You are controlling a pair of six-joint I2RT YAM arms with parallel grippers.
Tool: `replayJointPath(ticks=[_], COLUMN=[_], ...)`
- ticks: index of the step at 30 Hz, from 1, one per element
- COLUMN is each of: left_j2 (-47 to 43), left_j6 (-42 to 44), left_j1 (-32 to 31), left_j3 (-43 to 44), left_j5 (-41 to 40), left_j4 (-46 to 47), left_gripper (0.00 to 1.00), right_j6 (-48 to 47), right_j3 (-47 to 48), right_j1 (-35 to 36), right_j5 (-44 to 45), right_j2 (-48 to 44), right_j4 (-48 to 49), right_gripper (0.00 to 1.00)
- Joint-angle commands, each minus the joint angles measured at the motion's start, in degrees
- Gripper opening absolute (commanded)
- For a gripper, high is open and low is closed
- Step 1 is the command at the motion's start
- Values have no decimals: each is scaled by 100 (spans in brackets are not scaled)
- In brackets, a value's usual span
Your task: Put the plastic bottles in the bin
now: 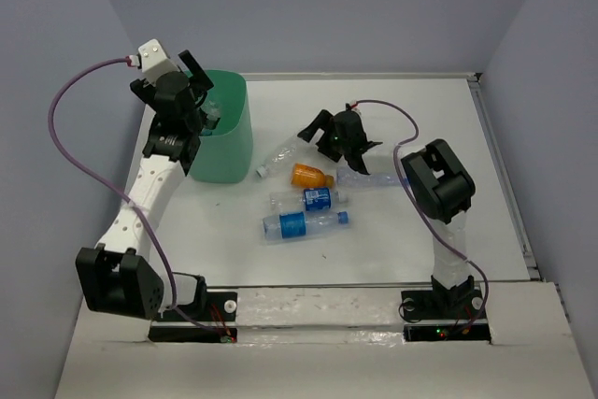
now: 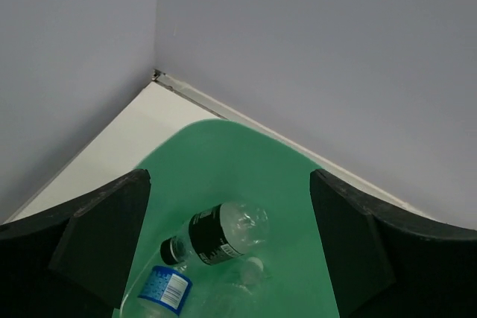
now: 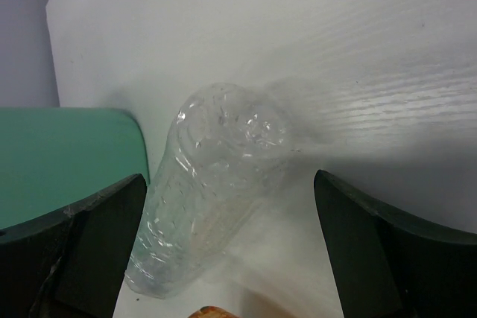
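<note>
The mint-green bin (image 1: 230, 142) stands at the back left. My left gripper (image 1: 200, 98) hangs open over it with nothing between its fingers. Inside the bin (image 2: 223, 161) lie a black-labelled bottle (image 2: 220, 233), a blue-labelled bottle (image 2: 165, 288) and a clear one beneath them. My right gripper (image 1: 334, 144) is open above a clear unlabelled bottle (image 1: 280, 158) lying beside the bin. In the right wrist view this bottle (image 3: 216, 184) lies between the spread fingers (image 3: 104, 243), untouched. On the table lie an orange bottle (image 1: 311, 176), two blue-labelled bottles (image 1: 316, 198) (image 1: 304, 223) and a crushed clear one (image 1: 371, 178).
The bin's green wall (image 3: 67, 154) stands just left of the right gripper. Low white rails edge the table at the back and right (image 1: 500, 165). Grey walls enclose the space. A purple cable (image 1: 65, 105) loops off the left arm.
</note>
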Motion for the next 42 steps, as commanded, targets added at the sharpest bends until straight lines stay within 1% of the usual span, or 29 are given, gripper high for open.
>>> replayJointPath(ticks=[1, 4, 5, 6, 8, 11, 15, 19, 20, 21, 22, 25, 27, 28, 29, 31, 32, 34, 35, 36, 38, 42], left_j2=[-1206, -2188, -2192, -2505, -2884, -3219, -3878, -4230, -4326, -4362, -4380, -4441, -4546, -4582, -4678, -4749, -4775, -4872, -4925, -4951, -4987, -5048], left_j6=[-527, -703, -695, -677, -546, -422, -335, -273, -273, -281, -273, -203, -150, -150, -150, -150, -158, -167, -185, -176, -185, -211], left_j1=[16, -55, -72, -125, -221, -257, -257, -266, -266, -292, -327, -546, -713, -749, -784, -889, -916, -977, -1039, -1065, -1135, -1250], left_j3=[-249, -828, -830, -1022, -1268, -1585, -2306, -2588, -2658, -2693, -2720, -2676, -2676, -2676, -2685, -2694, -2685, -2685, -2685, -2685, -2667, -2685], left_j5=[969, 1727, 1877, 2009, 2246, 2528, 2696, 2617, 2600, 2582, 2564, 2442, 2319, 2301, 2283, 2257, 2231, 2213, 2160, 2116, 1994, 1932], left_j4=[209, -19, -116, -221, -773, -1187, -1391, -1391, -1365, -1339, -1312, -1391, -1452, -1470, -1479, -1488, -1488, -1496, -1497, -1514, -1549, -1576], left_gripper=[99, 99, 99, 99, 99, 99, 99, 99, 99, 99, 99, 99, 99, 99, 99, 99, 99, 99, 99, 99, 99, 99], right_j6=[390, 496, 513, 548, 653, 768, 883, 927, 909, 892, 865, 620, 216, 50, -318, -811, -1405, -2084, -2740, -3008, -3614, -4310], right_j3=[439, 553, 606, 632, 711, 703, 712, 624, 598, 563, 484, 378, 325, 299, 272, 307, 368, 710, 842, 1148, 1466, 2327], right_j1=[24, 24, 24, 24, 24, 24, 24, 24, 24, 24, 24, 24, 24, 24, 85, 155, 225, 522, 638, 743, 998, 1315], right_j5=[-300, -353, -370, -397, -537, -573, -616, -521, -485, -424, -301, -90, 277, 280, 445, 752, 885, 1149, 1411, 1509, 1528, 1642], right_j2=[246, 431, 475, 536, 660, 783, 836, 704, 600, 538, 467, 186, -217, -393, -760, -1175, -1560, -1861, -2054, -2108, -2144, -1898], right_j4=[293, 469, 469, 469, 513, 609, 741, 846, 873, 908, 1056, 1259, 1356, 1357, 1348, 1261, 1173, 997, 909, 847, 820, 645], right_gripper=[100, 100, 100, 100, 100, 100, 91, 66, 62, 56, 45, 43, 43, 42, 41, 41, 41, 41, 41, 41, 41, 40])
